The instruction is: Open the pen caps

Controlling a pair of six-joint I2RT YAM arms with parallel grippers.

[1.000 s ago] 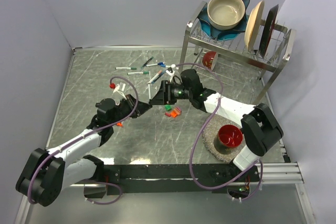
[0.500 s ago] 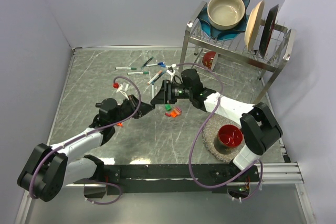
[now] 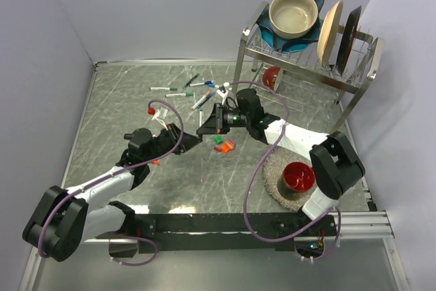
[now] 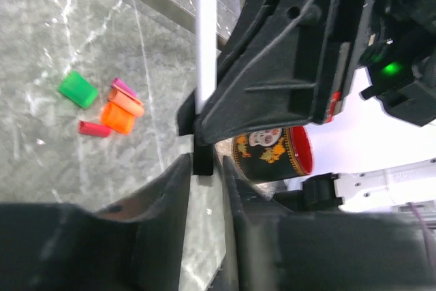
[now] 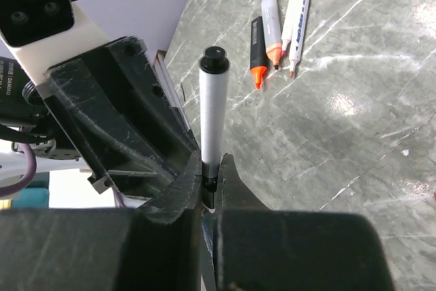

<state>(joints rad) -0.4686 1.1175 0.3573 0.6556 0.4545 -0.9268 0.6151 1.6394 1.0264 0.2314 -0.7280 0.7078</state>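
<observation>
Right wrist: right gripper (image 5: 210, 183) pinches smooth white cylindrical barrel (image 5: 210, 114); left gripper (image 4: 204, 167) pinches black cap (image 4: 201, 157).

1. top view looks steeply down from above and behind the arms (image 3: 102, 185), taking in the whole desk (image 3: 122, 103).
2. left wrist view sits close behind its fingers (image 4: 163, 199), facing the right arm (image 4: 306, 52).
3. right wrist view faces back, equally close; both share the white marker (image 4: 205, 32).
</observation>
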